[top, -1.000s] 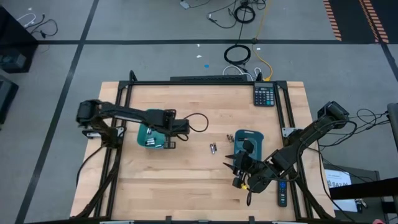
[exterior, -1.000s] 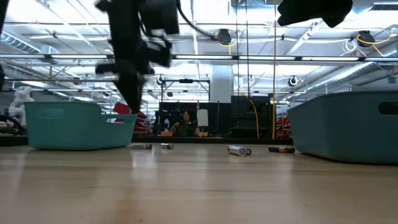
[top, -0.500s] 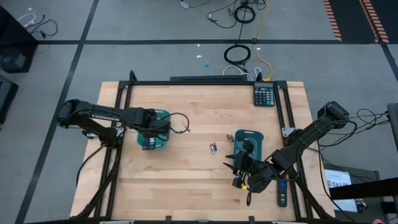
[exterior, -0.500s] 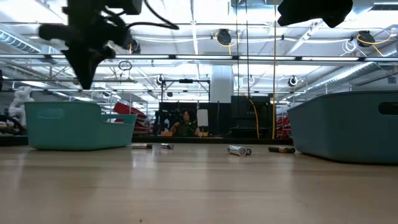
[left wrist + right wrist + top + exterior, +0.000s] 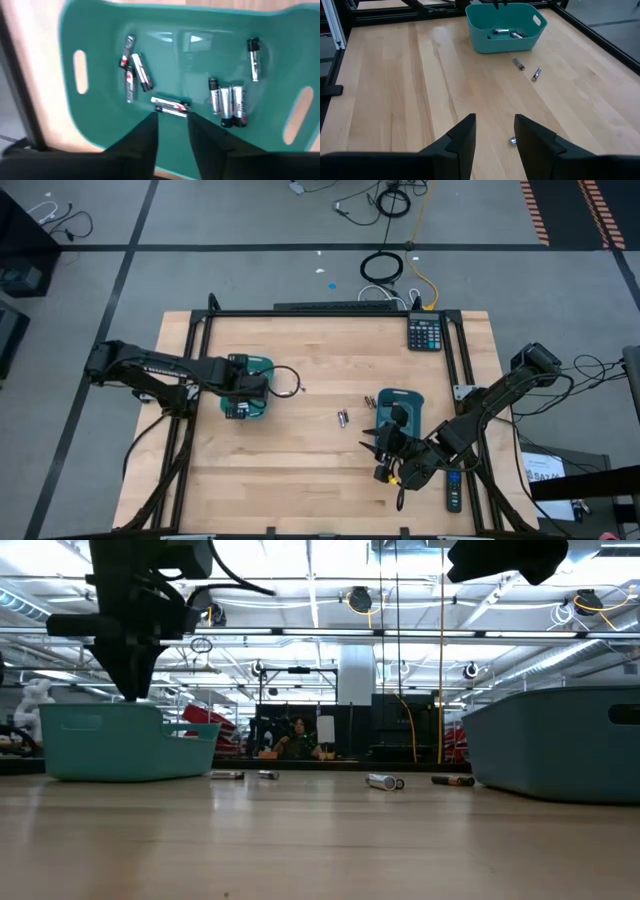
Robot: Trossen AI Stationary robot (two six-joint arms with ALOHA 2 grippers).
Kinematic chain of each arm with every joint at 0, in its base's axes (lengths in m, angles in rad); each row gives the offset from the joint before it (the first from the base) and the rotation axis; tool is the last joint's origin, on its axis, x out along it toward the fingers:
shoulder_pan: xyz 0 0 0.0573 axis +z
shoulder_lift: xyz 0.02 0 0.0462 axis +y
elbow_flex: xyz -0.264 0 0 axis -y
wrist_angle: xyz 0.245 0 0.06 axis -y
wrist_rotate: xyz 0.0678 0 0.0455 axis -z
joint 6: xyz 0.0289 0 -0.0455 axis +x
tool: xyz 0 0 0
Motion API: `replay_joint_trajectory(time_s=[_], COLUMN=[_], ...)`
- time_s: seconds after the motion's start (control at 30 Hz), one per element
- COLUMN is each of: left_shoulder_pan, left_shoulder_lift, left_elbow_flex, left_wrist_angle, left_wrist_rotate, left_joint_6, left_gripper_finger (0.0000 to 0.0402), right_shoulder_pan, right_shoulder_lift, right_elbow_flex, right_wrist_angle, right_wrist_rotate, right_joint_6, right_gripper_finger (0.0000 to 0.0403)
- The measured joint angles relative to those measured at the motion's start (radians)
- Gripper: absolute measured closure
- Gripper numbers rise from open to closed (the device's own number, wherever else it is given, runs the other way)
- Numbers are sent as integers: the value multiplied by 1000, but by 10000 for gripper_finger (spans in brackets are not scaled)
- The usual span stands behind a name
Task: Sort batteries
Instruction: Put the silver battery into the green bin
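left pincer [image 5: 172,131] parted, empty, over teal tray [image 5: 100,105] holding batteries [image 5: 171,105].

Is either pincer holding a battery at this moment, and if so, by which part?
No. The left pincer is open and empty over the left teal tray; the right pincer is open and empty above the table.

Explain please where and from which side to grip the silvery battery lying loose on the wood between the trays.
Take the silvery battery around the middle of its barrel, coming from straight above and closing across its long axis. It lies flat on the table, so only its round sides offer a hold. The dark battery nearby lies apart from it, which leaves room.
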Motion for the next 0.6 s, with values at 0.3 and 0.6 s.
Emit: replay_joint_trajectory(time_s=[0.3, 0.6], left_shoulder_pan=[6, 15], left_shoulder_lift=[30, 274], left_elbow_flex=[27, 26], left_wrist_angle=[325, 470], left_wrist_rotate=[15, 58], left_joint_6=[34, 74], left_gripper_finger=[254, 254], right_shoulder_pan=[-9, -8], right_shoulder_lift=[0, 0], right_elbow_flex=[0, 1], right_wrist_angle=[7, 25], right_wrist_rotate=[0, 0], right_joint_6=[0, -25], right_gripper_finger=[277, 277])
